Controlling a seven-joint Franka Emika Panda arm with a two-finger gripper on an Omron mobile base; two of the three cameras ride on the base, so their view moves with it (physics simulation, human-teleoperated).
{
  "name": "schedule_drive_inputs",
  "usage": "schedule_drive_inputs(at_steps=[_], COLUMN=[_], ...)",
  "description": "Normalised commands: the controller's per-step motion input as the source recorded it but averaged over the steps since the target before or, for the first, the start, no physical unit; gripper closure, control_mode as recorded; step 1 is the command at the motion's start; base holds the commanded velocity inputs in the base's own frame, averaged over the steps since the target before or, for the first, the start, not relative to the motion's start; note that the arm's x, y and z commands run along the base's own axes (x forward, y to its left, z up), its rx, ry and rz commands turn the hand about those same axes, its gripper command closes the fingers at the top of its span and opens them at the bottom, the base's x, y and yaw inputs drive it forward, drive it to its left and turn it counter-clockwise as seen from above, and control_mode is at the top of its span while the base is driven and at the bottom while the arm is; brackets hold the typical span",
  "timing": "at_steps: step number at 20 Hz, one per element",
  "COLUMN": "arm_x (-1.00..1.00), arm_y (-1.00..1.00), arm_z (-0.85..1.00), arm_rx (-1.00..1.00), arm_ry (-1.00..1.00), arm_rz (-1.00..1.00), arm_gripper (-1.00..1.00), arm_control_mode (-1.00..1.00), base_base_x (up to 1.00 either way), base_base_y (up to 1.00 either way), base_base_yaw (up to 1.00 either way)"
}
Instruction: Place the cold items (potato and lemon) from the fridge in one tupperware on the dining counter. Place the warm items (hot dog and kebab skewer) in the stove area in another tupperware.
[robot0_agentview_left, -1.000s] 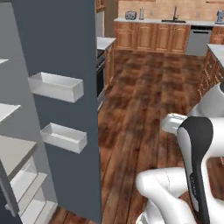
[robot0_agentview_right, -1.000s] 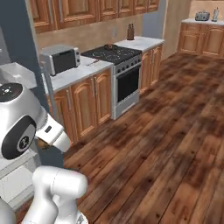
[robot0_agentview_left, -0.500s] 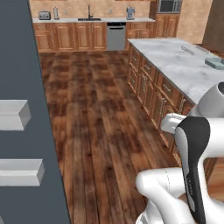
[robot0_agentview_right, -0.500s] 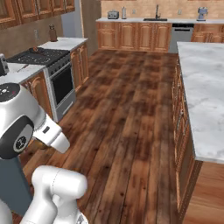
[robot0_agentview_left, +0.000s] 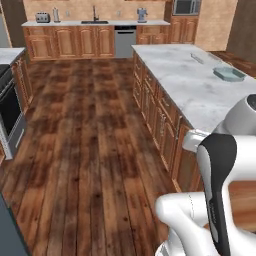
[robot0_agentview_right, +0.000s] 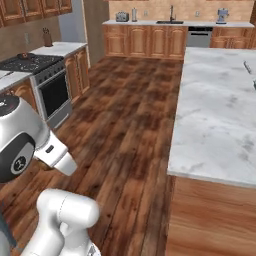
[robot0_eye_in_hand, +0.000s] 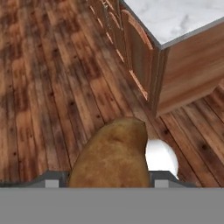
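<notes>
Potato (robot0_eye_in_hand: 113, 155) clamped in gripper (robot0_eye_in_hand: 103, 180) at 6 o'clock in hand view, wood floor (robot0_eye_in_hand: 52, 78) beneath, marble counter (robot0_agentview_left: 195, 80) at 2 o'clock, tupperware (robot0_agentview_left: 229, 74) resting on it

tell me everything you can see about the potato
The potato is a large, brown, oval one with a dull, slightly mottled skin. In the hand view it sits lengthwise between the tips of the end effector, which is closed on its sides, so it is carried above the wooden floor, near the corner of the marble-topped counter. Its lower end is hidden.
</notes>
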Motion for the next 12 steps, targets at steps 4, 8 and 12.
schedule_drive_inputs(at_steps=[4,8,12], arm_x=[0.0,0.0,0.0], arm_y=[0.0,0.0,0.0], arm_z=[0.0,0.0,0.0], arm_rx=[0.0,0.0,0.0], arm_ry=[0.0,0.0,0.0], arm_rz=[0.0,0.0,0.0], arm_gripper=[1.0,1.0,1.0], arm_control_mode=[1.0,1.0,1.0], base_base_x=[-0.01,-0.04,0.0], base_base_y=[-1.0,-1.0,-1.0], base_base_yaw=[0.0,0.0,0.0])
